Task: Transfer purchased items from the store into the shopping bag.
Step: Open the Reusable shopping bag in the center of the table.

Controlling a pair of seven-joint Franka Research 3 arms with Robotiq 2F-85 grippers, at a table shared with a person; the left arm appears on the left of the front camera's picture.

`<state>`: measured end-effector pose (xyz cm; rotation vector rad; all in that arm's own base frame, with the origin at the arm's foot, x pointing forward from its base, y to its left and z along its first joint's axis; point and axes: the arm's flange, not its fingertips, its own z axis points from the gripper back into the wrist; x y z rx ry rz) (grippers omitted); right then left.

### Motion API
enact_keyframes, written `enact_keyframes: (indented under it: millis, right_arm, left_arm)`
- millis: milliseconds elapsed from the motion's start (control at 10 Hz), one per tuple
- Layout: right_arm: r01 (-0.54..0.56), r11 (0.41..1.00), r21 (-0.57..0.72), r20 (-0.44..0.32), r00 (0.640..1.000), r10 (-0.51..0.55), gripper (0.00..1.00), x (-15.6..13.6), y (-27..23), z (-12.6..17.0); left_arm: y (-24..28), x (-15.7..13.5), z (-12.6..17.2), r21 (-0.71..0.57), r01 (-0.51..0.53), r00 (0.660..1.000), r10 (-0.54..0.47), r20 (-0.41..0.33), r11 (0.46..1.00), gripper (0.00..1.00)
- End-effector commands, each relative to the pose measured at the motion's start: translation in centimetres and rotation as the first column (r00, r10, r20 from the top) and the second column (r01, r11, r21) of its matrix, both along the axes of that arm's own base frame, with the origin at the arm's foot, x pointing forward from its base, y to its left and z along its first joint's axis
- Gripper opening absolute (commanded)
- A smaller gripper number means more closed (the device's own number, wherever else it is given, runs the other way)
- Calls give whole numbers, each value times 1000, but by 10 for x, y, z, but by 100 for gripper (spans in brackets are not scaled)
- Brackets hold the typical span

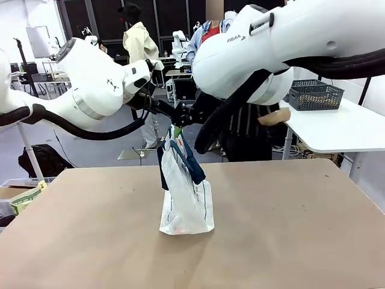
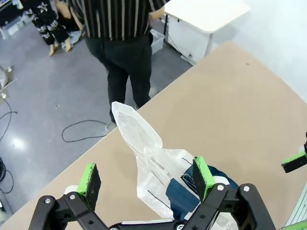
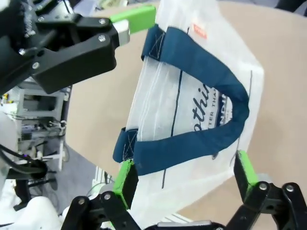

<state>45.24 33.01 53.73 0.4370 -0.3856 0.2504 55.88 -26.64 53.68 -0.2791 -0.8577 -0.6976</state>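
Two tools are hanging wide open, holding nothing: left gripper [image 2: 146, 177], right gripper [image 3: 184, 172] | both are straddling the translucent white plastic shopping bag [image 1: 186, 205] with navy handles [image 3: 192, 62], standing on the brown table [image 1: 301, 229] | probably opening it; next is calling for pinching the handles apart.

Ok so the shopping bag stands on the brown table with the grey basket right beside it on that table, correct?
Not quite. The shopping bag stands on the brown table, but the grey basket sits on the separate white table farther back; the front view shows it.
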Motion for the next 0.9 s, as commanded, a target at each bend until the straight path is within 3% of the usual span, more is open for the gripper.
enact_keyframes:
  millis: [0, 800]
  right_arm:
    - [-10, 1000, 7, -51, 999, 11, 100, 9, 14, 0]
    - [-8, 1000, -22, -107, 994, 6, 100, 20, 21, -12]
  left_arm:
    - [5, 17, -2, 5, 0, 1000, 0, -21, 1000, 100]
    - [4, 29, -19, -5, 6, 997, -6, -83, 1000, 100]
